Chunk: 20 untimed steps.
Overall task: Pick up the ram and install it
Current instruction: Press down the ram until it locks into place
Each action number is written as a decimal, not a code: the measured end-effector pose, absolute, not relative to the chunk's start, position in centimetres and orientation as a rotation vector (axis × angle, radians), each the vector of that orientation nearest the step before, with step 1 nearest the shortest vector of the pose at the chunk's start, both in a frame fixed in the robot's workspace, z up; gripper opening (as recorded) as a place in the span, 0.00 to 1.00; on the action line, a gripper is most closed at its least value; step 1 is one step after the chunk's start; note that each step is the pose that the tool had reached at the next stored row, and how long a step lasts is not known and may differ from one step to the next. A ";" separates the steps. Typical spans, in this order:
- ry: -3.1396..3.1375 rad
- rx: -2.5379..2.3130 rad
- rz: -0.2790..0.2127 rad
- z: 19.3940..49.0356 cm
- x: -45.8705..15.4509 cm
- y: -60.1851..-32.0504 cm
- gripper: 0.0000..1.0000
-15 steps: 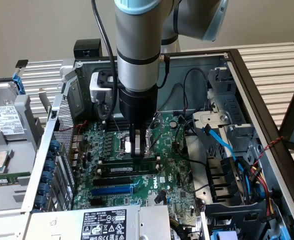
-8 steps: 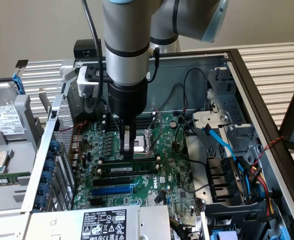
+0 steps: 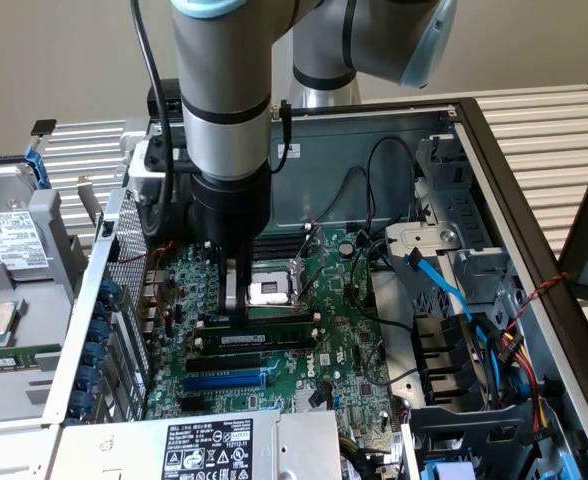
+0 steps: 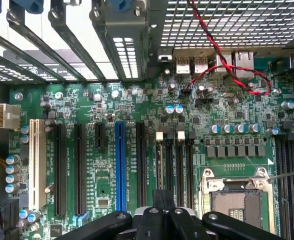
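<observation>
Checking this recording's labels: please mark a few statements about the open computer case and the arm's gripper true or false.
1. The black gripper is down inside the open metal computer case, over the green motherboard. True.
2. Its jaws stand wide open. False: they are shut.
3. Every long expansion slot is black. False: there is a blue slot among them.
4. A twisted red-and-black wire crosses the board's rear ports. True.
</observation>
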State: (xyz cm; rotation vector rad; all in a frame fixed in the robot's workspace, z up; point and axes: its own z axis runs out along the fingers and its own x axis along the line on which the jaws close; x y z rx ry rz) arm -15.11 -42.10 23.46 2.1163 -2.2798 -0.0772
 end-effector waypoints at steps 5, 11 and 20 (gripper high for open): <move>-2.282 2.118 -0.073 23.0 -15.1 -42.1 0.10; -2.282 2.118 -0.073 22.5 -15.1 -42.1 0.10; -2.282 2.118 -0.073 24.8 -14.2 -42.9 0.10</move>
